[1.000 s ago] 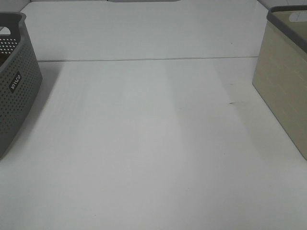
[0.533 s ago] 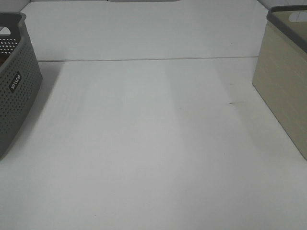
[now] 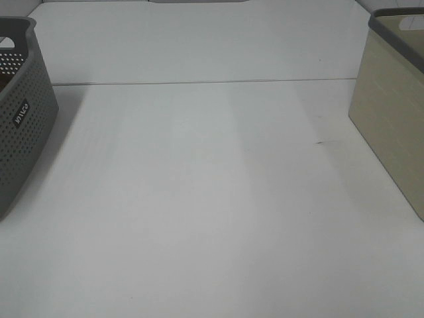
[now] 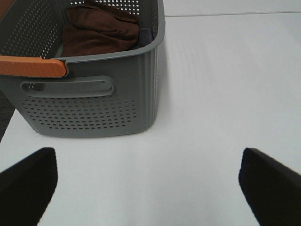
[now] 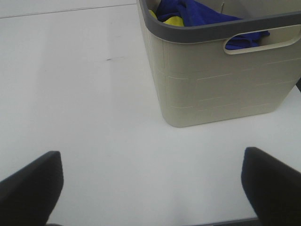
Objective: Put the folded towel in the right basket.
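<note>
Over at the right edge, the beige basket [image 3: 391, 126] already holds blue cloth [image 5: 202, 14]; both my claws [image 4: 148, 181] [image 5: 150, 183] gape empty, so I risk grabbing the wrong brown towel [image 4: 101, 30].

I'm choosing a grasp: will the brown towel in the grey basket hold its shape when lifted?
Probably not. The brown towel lies in soft, rumpled folds, so it should sag and may unfold. It looks light. The grey basket is perforated plastic, so it might slide if the cloth drags.
</note>
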`<state>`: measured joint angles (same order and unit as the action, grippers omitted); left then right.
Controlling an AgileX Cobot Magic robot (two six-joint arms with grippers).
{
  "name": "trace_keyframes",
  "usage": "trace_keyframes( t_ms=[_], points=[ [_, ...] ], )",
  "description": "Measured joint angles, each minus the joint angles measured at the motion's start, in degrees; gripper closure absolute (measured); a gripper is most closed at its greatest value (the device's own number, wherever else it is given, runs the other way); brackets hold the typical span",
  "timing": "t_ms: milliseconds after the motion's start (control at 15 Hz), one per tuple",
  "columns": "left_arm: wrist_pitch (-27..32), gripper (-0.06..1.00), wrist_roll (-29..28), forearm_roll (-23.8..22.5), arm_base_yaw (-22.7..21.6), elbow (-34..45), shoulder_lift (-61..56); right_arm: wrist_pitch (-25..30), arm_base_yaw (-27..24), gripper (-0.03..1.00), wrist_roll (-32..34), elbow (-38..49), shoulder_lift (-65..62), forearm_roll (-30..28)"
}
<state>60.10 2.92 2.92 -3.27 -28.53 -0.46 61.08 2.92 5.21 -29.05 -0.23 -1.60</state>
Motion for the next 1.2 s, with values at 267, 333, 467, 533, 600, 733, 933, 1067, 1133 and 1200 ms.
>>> trace_keyframes(
  t_ms=[267, 333, 467, 533, 600, 733, 933, 1067, 1133, 1200],
  points=[
    [0.0, -0.03, 0.0, 0.0, 0.0, 0.0, 0.0, 0.0, 0.0, -0.01, 0.0, 0.0, 0.0, 0.0],
    [0.0, -0.03, 0.0, 0.0, 0.0, 0.0, 0.0, 0.0, 0.0, -0.01, 0.0, 0.0, 0.0, 0.0],
    [0.0, -0.03, 0.0, 0.0, 0.0, 0.0, 0.0, 0.0, 0.0, -0.01, 0.0, 0.0, 0.0, 0.0],
    [0.0, -0.03, 0.0, 0.0, 0.0, 0.0, 0.0, 0.0, 0.0, -0.01, 0.0, 0.0, 0.0, 0.0],
    [0.0, -0.03, 0.0, 0.0, 0.0, 0.0, 0.0, 0.0, 0.0, -0.01, 0.0, 0.0, 0.0, 0.0],
    [0.0, -0.03, 0.0, 0.0, 0.0, 0.0, 0.0, 0.0, 0.0, -0.01, 0.0, 0.0, 0.0, 0.0],
    [0.0, -0.03, 0.0, 0.0, 0.0, 0.0, 0.0, 0.0, 0.0, -0.01, 0.0, 0.0, 0.0, 0.0],
    [0.0, -0.03, 0.0, 0.0, 0.0, 0.0, 0.0, 0.0, 0.0, -0.01, 0.0, 0.0, 0.0, 0.0],
    [0.0, -0.03, 0.0, 0.0, 0.0, 0.0, 0.0, 0.0, 0.0, -0.01, 0.0, 0.0, 0.0, 0.0],
    [0.0, -0.03, 0.0, 0.0, 0.0, 0.0, 0.0, 0.0, 0.0, -0.01, 0.0, 0.0, 0.0, 0.0]
  ],
)
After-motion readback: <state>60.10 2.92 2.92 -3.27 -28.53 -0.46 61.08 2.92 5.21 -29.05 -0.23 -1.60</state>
